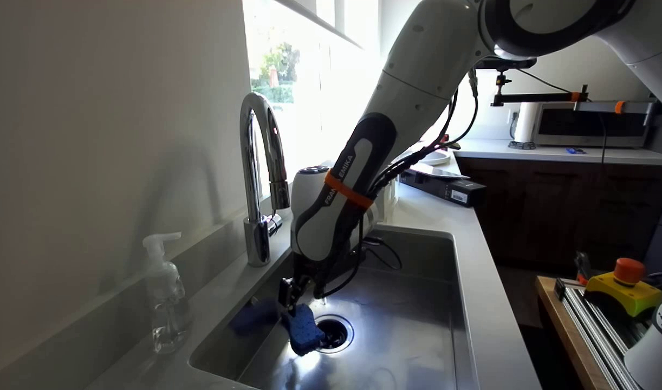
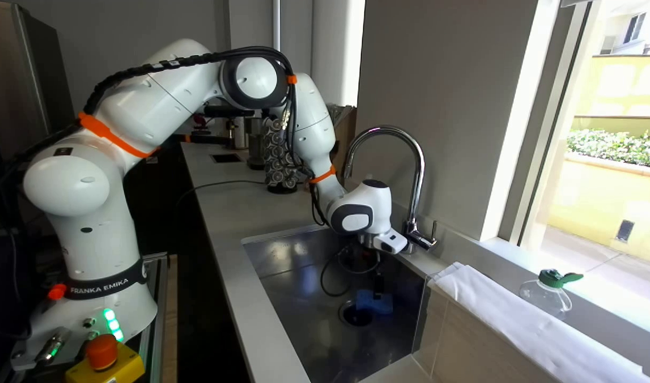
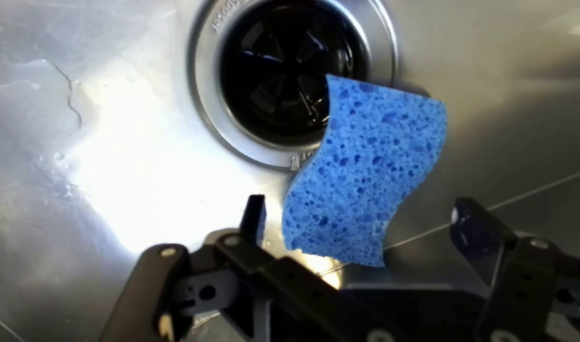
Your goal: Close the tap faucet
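The tap faucet is a tall chrome gooseneck at the back edge of the sink; it shows in both exterior views. Its small side lever sticks out from the base. I cannot tell if water runs. My gripper is low in the sink, pointing down, away from the faucet; it also shows in both exterior views. Its fingers are apart. A wavy blue sponge lies between and ahead of them, with a gap at each side.
The sponge partly overlaps the drain in the steel sink. A clear soap dispenser stands on the counter near the faucet. A white cloth lies on the ledge, with a green-capped bottle behind it.
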You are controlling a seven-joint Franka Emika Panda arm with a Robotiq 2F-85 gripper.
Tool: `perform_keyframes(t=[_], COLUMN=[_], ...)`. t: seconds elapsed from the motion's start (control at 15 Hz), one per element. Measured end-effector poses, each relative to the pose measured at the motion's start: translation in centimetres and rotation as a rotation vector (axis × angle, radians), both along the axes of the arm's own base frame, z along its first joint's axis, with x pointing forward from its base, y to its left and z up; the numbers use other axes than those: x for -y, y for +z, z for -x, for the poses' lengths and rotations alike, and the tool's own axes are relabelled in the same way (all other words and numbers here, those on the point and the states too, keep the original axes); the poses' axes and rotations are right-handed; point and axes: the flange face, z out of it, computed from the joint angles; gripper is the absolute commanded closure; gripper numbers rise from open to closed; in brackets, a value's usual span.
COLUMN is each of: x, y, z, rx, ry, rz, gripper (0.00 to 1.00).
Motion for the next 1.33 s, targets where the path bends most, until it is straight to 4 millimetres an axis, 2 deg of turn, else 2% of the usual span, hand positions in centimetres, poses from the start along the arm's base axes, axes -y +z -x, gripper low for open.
perform_keyframes(t=[0.4,1.33], x=[1.8,3.7], y=[1.6,6.4], z=[2.2,7.7], rx=[0.0,0.008], ry=[0.067,0.225], rz=[-0.001,0.024], gripper=[0.0,0.0])
